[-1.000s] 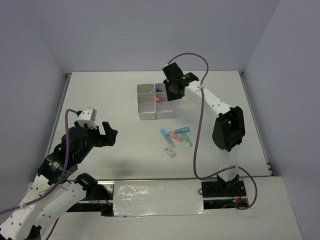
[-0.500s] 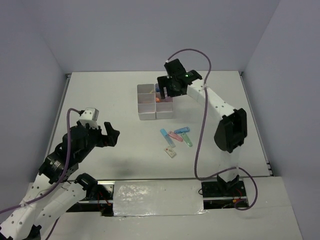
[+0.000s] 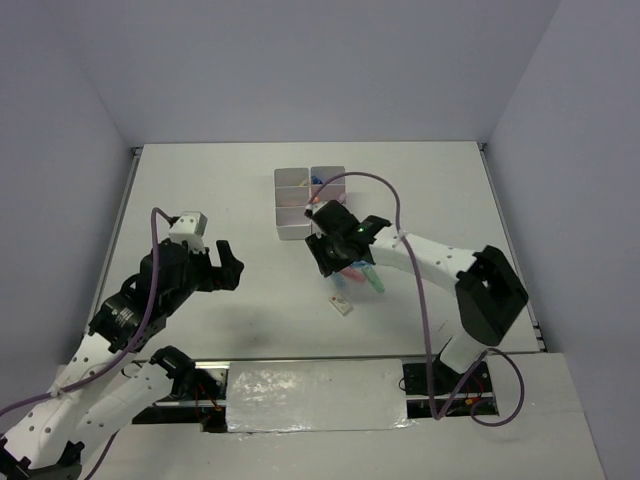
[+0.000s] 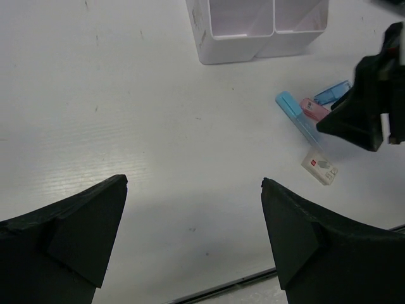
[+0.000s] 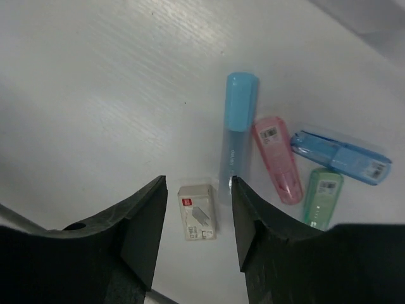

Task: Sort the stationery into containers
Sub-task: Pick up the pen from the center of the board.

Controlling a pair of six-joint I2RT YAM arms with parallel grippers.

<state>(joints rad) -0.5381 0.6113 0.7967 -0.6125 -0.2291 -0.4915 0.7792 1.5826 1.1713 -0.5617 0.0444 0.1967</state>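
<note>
At the near left of the table (image 3: 200, 180), the left gripper (image 4: 193, 183) hangs over bare white surface, its fingers spread wide and holding nothing. Toward the middle, a small white eraser (image 5: 198, 212) lies flat on the table, nearest the arms of the loose stationery. The right gripper (image 5: 197, 183) hovers a little behind it, fingers parted and nothing pinched between them. Just beyond lie four pieces in a loose cluster: a light blue marker (image 5: 237, 123) with its end close to the eraser, a pink marker (image 5: 276, 158) beside it, then a green marker (image 5: 323, 196) and a darker blue marker (image 5: 338, 155), the last lying crosswise. Farther back stands the white six-compartment container (image 4: 237, 50), with a few coloured pieces showing in its right-hand column; the two near compartments look empty from the left wrist.
</note>
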